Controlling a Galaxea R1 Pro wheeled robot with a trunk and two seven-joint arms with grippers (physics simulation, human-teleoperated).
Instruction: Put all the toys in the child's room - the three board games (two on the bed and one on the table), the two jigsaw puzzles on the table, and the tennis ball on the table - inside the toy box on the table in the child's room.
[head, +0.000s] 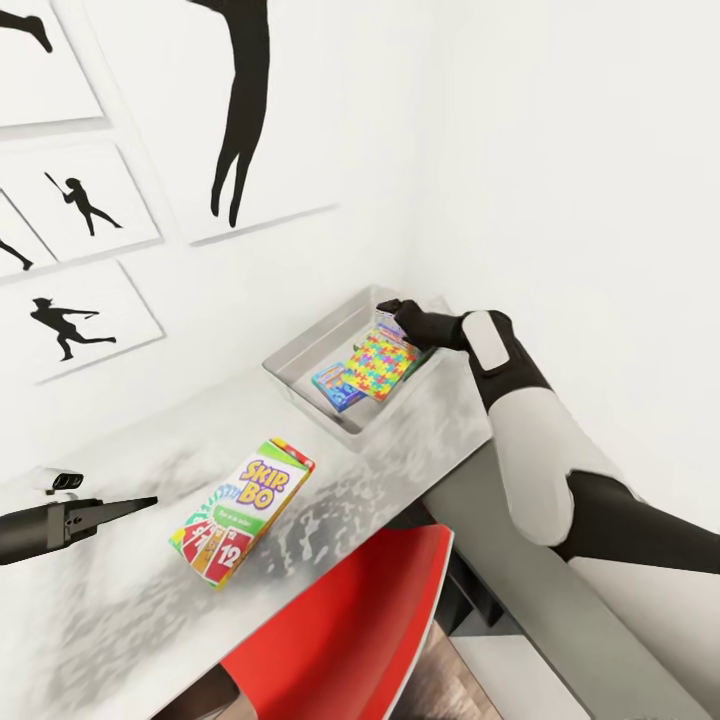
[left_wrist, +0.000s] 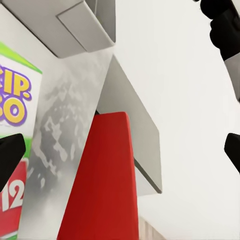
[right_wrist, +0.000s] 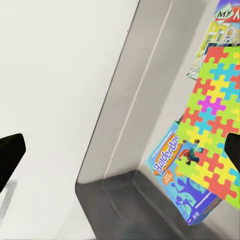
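Note:
The Skip-Bo board game (head: 243, 511) (left_wrist: 12, 100) lies flat on the mottled table (head: 110, 620). My left gripper (head: 140, 503) (left_wrist: 120, 155) hovers just left of it, open and empty. The grey toy box (head: 300, 355) (right_wrist: 125, 110) stands at the table's far corner. Inside it the multicoloured jigsaw puzzle (head: 380, 362) (right_wrist: 215, 115) lies over a blue board game (head: 333, 388) (right_wrist: 172, 167) and a yellowish printed item (right_wrist: 220, 35). My right gripper (head: 390, 308) (right_wrist: 120, 155) hangs open over the box's far end, holding nothing. The tennis ball and the bed are out of view.
A red chair (head: 350, 620) (left_wrist: 100, 190) is tucked under the table's near edge. White walls close in behind and to the right of the toy box. Black sports-silhouette pictures (head: 80, 310) hang on the left wall. Bare tabletop lies between the Skip-Bo box and the toy box.

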